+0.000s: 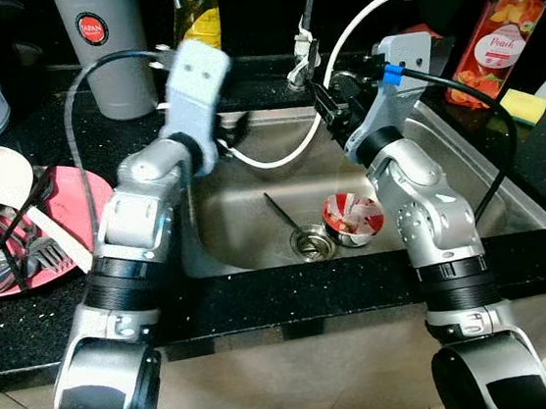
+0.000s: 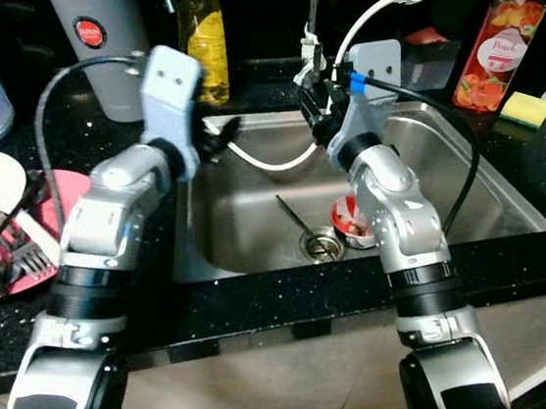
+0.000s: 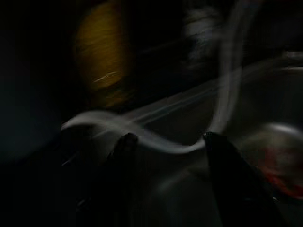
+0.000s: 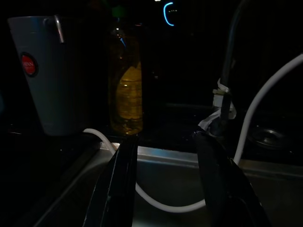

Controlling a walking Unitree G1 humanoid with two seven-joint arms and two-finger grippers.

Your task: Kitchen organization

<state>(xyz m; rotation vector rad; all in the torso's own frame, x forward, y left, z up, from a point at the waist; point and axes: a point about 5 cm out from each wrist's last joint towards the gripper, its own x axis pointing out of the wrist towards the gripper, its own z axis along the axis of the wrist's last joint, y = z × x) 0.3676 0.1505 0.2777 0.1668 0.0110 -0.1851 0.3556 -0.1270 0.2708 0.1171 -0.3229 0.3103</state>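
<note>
Left gripper [image 3: 165,146]: fingers apart, empty, over sink's [image 1: 464,148] left rim.
Right gripper [image 4: 165,151]: fingers apart, empty, near faucet.
Cup [image 1: 353,217]: below right gripper, beside drain.
Handling: probably light, thin-walled, maybe wet; pinch rim gently.

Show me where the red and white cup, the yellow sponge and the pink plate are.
red and white cup [image 1: 353,219], left eye view, on its rim.
yellow sponge [image 1: 524,106], left eye view, on its top face.
pink plate [image 1: 89,191], left eye view, on its bare right edge.
</note>
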